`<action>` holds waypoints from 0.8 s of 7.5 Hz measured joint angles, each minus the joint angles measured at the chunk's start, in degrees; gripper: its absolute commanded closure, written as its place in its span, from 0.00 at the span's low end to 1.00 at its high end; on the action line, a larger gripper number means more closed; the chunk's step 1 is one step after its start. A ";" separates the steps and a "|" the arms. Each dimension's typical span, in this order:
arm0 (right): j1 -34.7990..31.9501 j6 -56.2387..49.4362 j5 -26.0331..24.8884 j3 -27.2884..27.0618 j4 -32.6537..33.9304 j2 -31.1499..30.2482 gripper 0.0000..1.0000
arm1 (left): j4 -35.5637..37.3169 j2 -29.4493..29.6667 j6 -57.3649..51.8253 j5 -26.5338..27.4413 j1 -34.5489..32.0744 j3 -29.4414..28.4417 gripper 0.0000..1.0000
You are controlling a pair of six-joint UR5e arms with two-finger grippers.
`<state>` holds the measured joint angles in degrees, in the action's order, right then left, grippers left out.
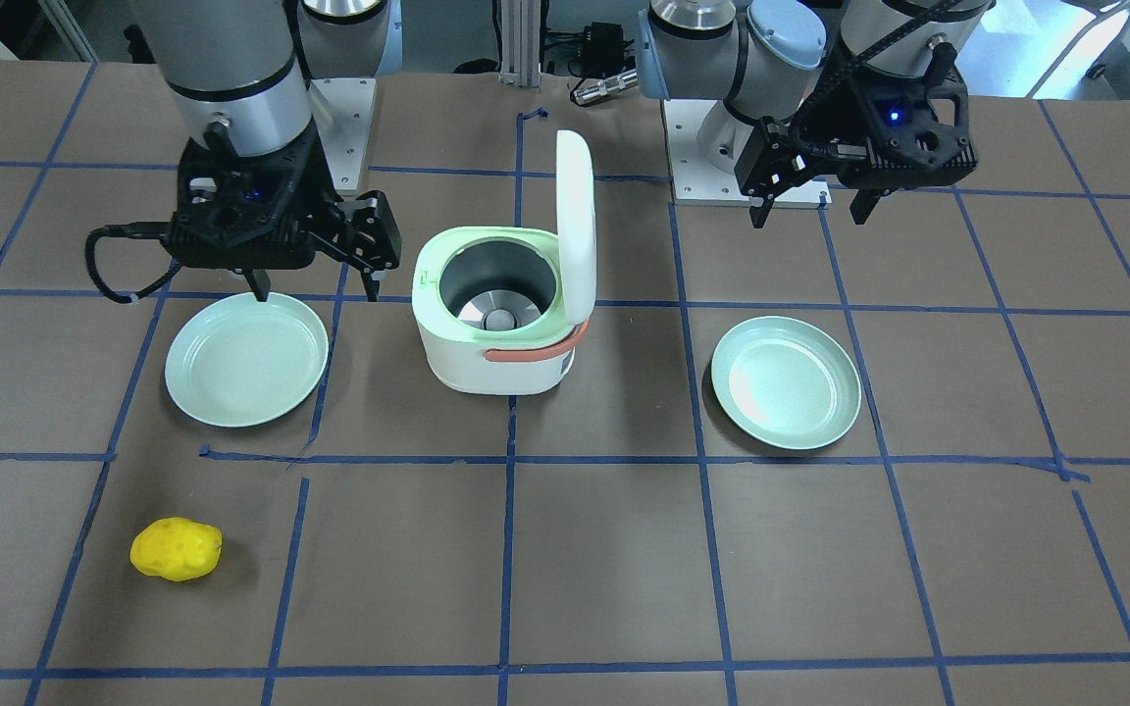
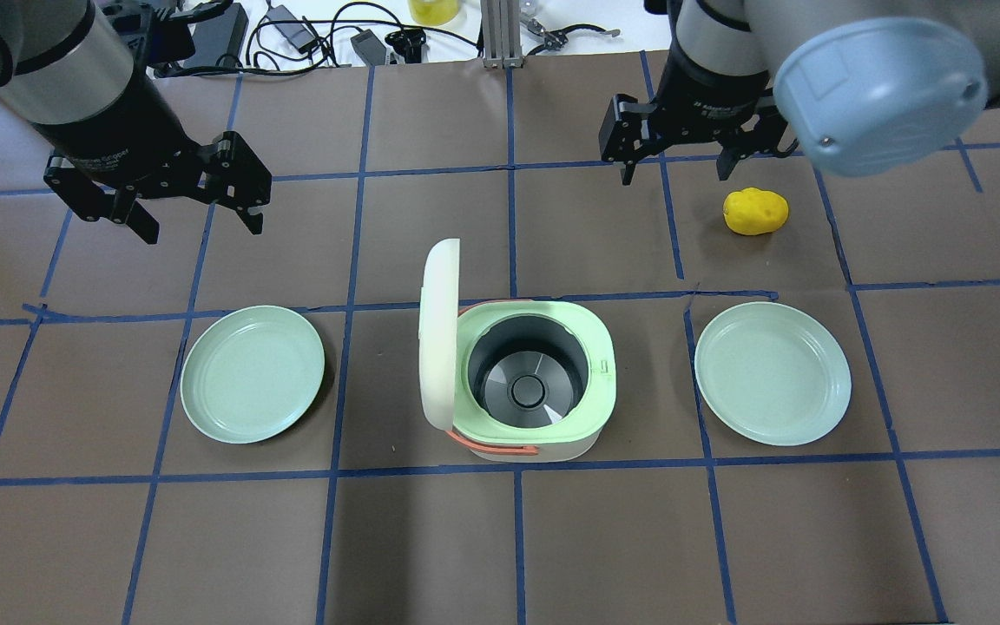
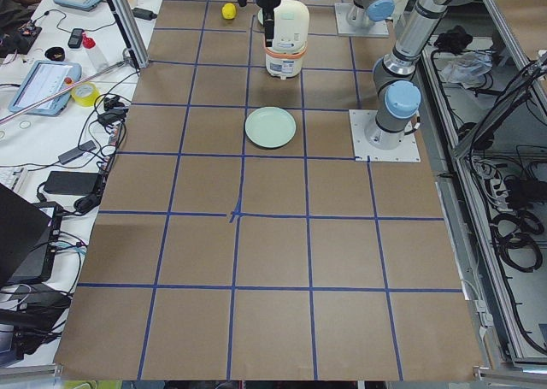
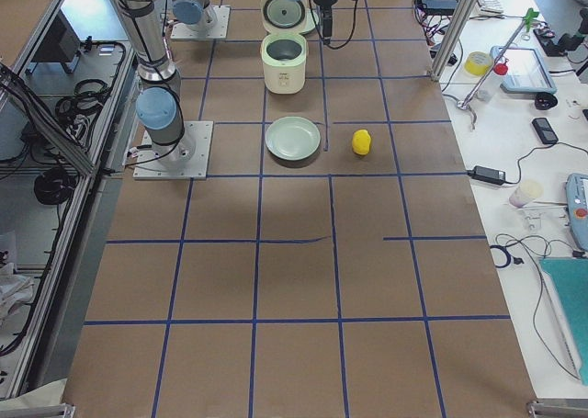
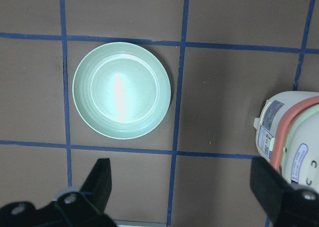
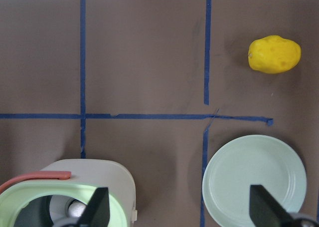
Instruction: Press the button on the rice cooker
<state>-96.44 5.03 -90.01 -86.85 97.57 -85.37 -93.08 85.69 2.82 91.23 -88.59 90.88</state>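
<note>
Nearest the robot, the white-and-green plastic rice cooker (image 2: 543, 382) is sitting mid-worktop (image 2: 465, 538), lid standing open, between one pale green round plate (image 2: 253, 373) and a second plate (image 2: 772, 373). Above, the left gripper (image 2: 202, 227) and right gripper (image 2: 674, 174) are hovering, both spread wide and holding nothing. Farthest out, a lumpy yellow potato (image 2: 755, 211) is lying.

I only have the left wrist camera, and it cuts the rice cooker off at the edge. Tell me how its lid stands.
Observer: The lid stands upright, fully open, on the robot's left side of the rice cooker. Nothing lies inside.
Operator: Now report the right gripper.
Observer: The right gripper hangs open and empty above the table. A yellow potato lies on the table beside it, on the far side of a second plate.
</note>
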 measured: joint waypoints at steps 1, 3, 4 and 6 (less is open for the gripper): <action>2.18 -2.77 -0.06 1.28 -0.40 -0.13 0.00 | 0.00 0.00 0.02 0.00 0.00 0.00 0.00; 5.23 -4.78 -0.16 3.48 -2.17 -0.36 0.00 | 0.00 0.00 0.02 0.00 0.00 0.00 0.00; 5.71 -5.01 -0.21 4.11 -2.90 -0.39 0.00 | 0.00 0.00 0.01 0.00 0.00 0.00 0.00; 5.87 -5.09 -0.25 4.45 -3.52 -0.47 0.00 | 0.00 0.00 0.00 0.00 0.00 0.00 0.00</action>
<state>-90.56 -0.06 -90.26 -82.41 94.05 -85.84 -93.08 85.69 2.81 91.23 -88.59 90.88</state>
